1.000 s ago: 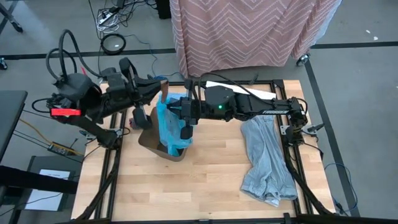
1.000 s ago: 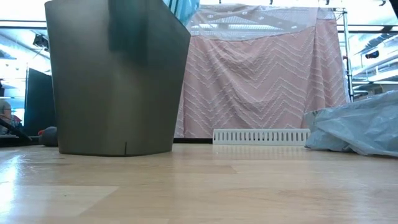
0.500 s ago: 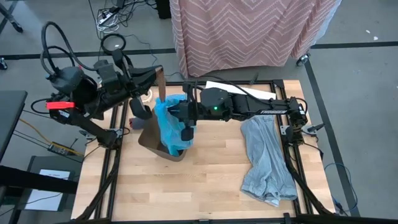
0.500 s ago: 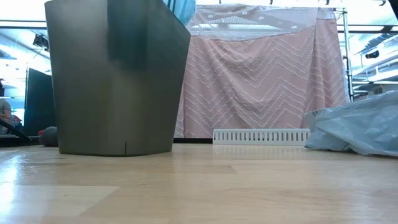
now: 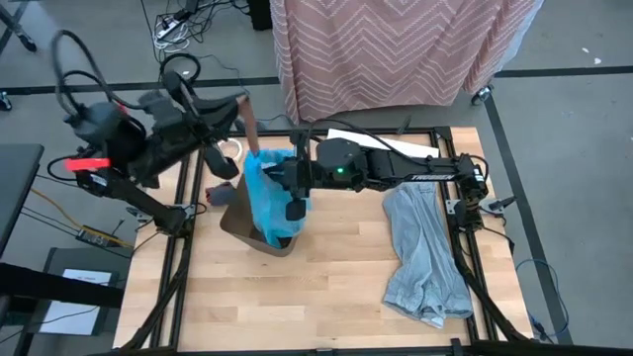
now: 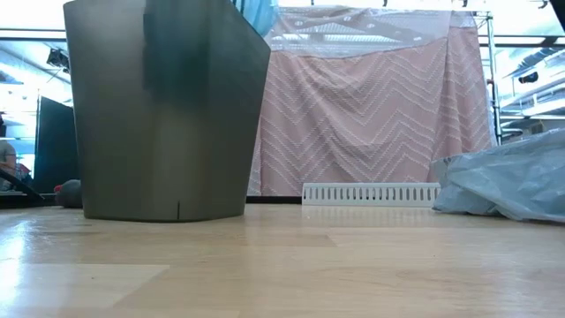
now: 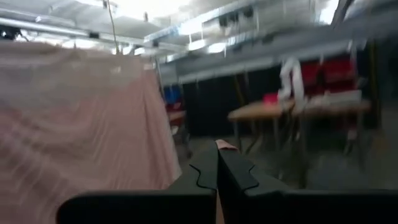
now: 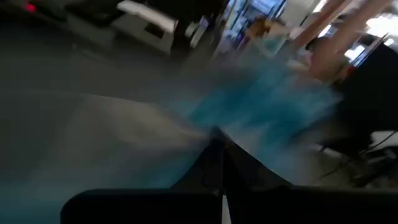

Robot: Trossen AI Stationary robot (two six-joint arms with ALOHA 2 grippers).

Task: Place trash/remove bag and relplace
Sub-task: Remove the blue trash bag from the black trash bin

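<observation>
standing on the wooden table [image 5: 326,297]: dark bin [image 6: 168,115], near the left rear, lined with blue bag [image 5: 269,203] that spills over its rim; contents hidden by the bag folds.
lying right of the bin, well apart: crumpled pale grey-blue bag [image 5: 425,252], also seen at the edge of the low view.
lying at the rear edge: white flat strip [image 5: 381,141], partly under the right arm.
hanging behind the table: pink zigzag cloth [image 5: 396,49].
resting beside the bin on the left: small dark lump [image 5: 216,199]; white tape ring [image 5: 229,148] just beyond it.
right gripper [image 5: 294,188]: over the bin mouth, fingers closed, pinching the blue bag's edge.
left gripper [image 5: 240,107]: raised beyond the table's left rear corner, fingers closed on the blue bag's pinkish-brown drawstring band [image 5: 251,129], pulled taut up from the bag.
blocking the low view: bin wall, filling the near left.
</observation>
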